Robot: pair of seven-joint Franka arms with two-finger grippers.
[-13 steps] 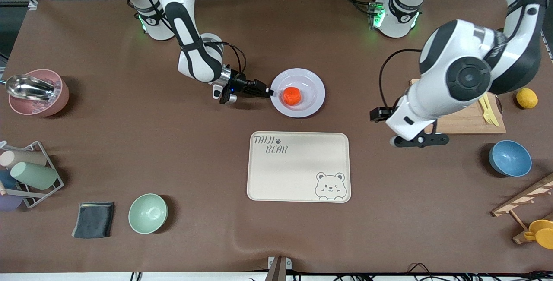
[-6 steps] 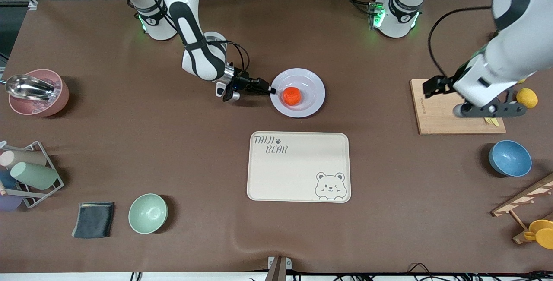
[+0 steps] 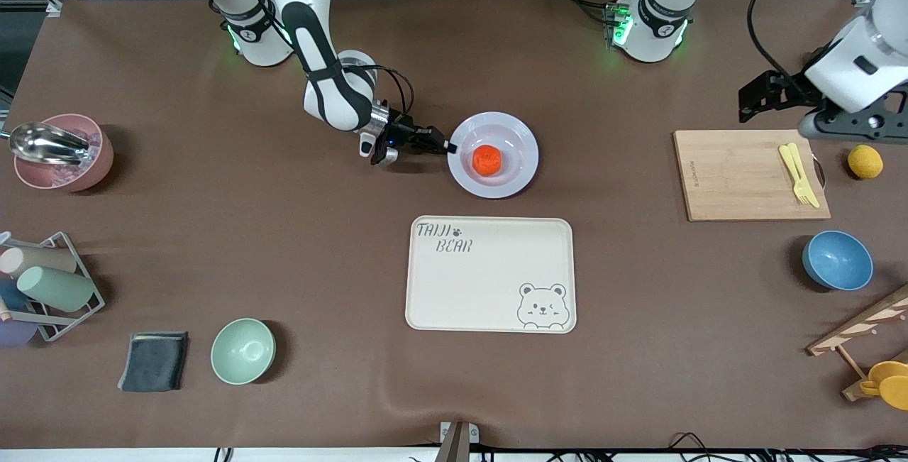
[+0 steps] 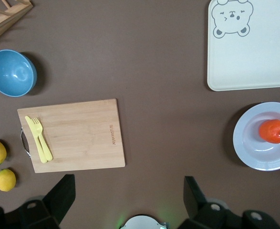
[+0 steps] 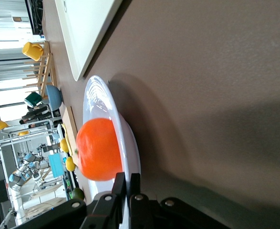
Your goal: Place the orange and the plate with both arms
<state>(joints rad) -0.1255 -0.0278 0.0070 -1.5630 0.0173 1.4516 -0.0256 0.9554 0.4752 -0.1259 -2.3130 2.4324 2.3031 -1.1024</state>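
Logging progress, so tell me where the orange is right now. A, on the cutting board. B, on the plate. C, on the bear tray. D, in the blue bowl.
B: the orange sits in the middle of the plate, whose rim the right pincer grips, shut on it.

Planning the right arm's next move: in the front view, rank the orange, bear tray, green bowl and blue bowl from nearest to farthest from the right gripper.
From the right gripper, shut on the plate rim:
1. Orange, on the plate.
2. Bear tray, nearer the camera.
3. Green bowl, toward the right arm's end.
4. Blue bowl, toward the left arm's end.
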